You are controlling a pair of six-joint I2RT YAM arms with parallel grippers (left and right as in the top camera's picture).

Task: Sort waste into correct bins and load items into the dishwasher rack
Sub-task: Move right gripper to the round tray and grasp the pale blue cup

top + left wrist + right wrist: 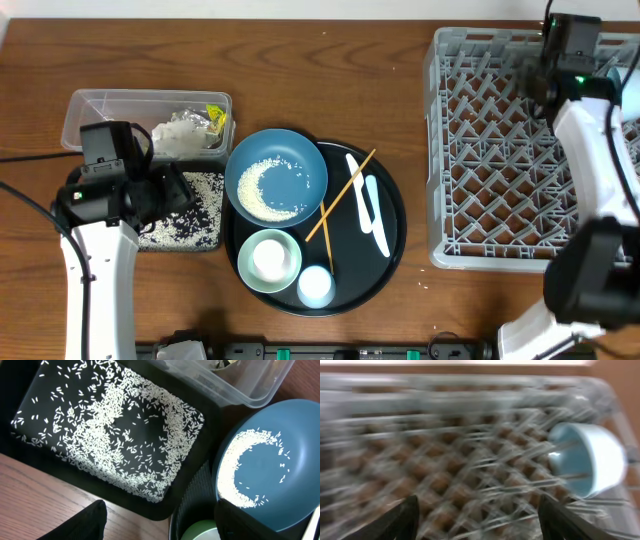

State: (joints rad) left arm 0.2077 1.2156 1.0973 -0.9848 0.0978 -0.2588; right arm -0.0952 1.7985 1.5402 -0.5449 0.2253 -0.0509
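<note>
My left gripper [178, 190] [160, 510] is open and empty, well above the shallow black tray [205, 240] [30, 380], which holds scattered rice grains [115, 435]. The clear tub [100, 108] [235, 385] behind it holds crumpled tissue [180, 135] and a yellow-green wrapper [215, 118]. The blue bowl [300, 160] [290, 450] holds more rice. The pale-green bowl [285, 275] [200, 532], a whitish cup [315, 286], white spoon [372, 205] and chopsticks [340, 195] lie on the round black tray [395, 230]. My right gripper [535, 78] [477, 502] is open and empty over the grey rack [500, 160] [445, 460].
A pale-blue cup [590, 460] lies on its side in the rack's far right part. A white dish [267, 260] sits inside the green bowl. The right wrist view is blurred. Bare wooden table [330, 60] lies between the tub and the rack.
</note>
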